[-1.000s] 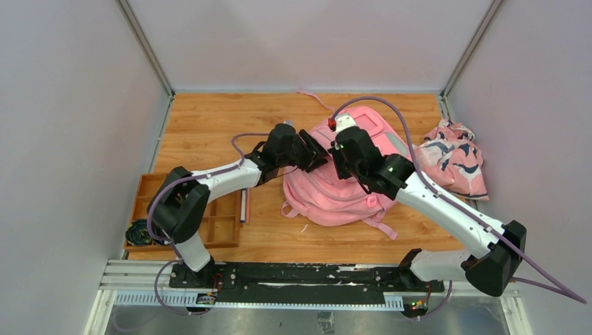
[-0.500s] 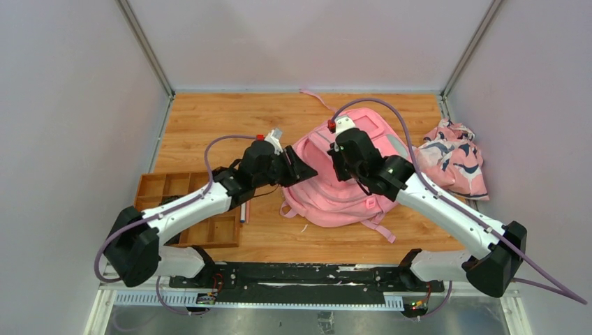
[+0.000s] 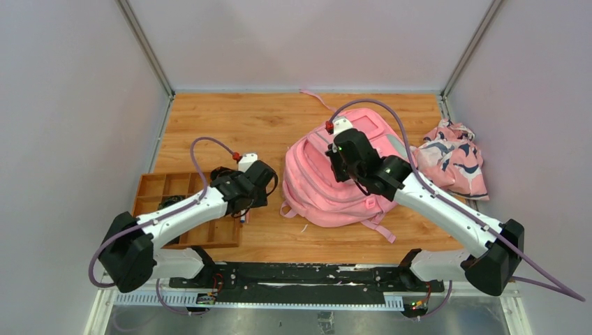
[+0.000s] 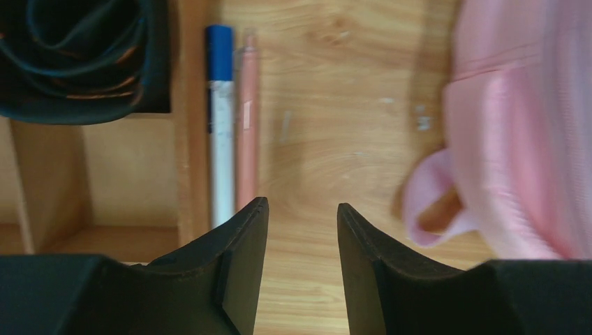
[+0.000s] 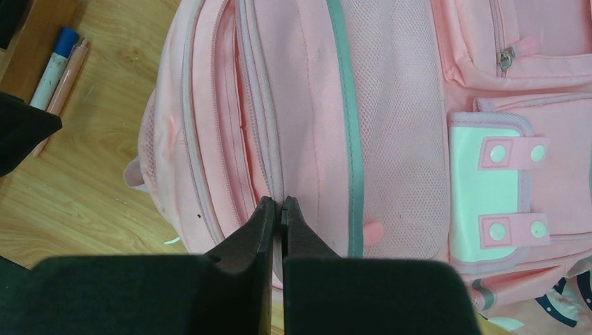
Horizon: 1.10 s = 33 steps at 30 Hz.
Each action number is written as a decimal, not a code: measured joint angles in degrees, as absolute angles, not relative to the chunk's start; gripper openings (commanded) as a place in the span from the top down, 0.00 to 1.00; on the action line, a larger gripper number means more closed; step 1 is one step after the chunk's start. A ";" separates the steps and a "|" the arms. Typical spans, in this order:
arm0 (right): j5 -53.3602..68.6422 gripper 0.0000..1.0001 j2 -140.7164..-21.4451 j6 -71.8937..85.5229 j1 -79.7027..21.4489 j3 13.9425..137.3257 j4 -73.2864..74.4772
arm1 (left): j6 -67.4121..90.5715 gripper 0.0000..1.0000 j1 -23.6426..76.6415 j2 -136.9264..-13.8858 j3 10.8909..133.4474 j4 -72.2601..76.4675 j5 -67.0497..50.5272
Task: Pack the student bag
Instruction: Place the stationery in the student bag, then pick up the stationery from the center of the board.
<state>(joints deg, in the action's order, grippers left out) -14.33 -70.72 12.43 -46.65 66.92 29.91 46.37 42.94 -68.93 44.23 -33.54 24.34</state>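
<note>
Student bag (image 3: 335,188) lay flat mid-table, front up, right of wooden tray (image 3: 222,234). Right gripper (image 5: 281,204) sat on bag's main zip seam, jaws pressed together; pinch on fabric or zip pull not discernible. Left gripper (image 4: 299,209) hovered about half open, empty, over bare wood just beside blue-capped marker (image 4: 221,125) and pink pen (image 4: 246,118) along tray edge. Step judged: fetching pen for bag. Next move called for sideways shift toward tray, jaws straddling one pen, then closing.
</note>
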 measured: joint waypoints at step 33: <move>-13.04 1.00 -72.07 12.45 -46.65 66.92 29.56 | 35.33 0.60 36.82 -84.77 43.24 -27.44 18.87</move>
<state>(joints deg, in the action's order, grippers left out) -13.04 -72.07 12.45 -46.65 66.92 29.56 35.33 36.82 -84.77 43.24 -27.44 18.87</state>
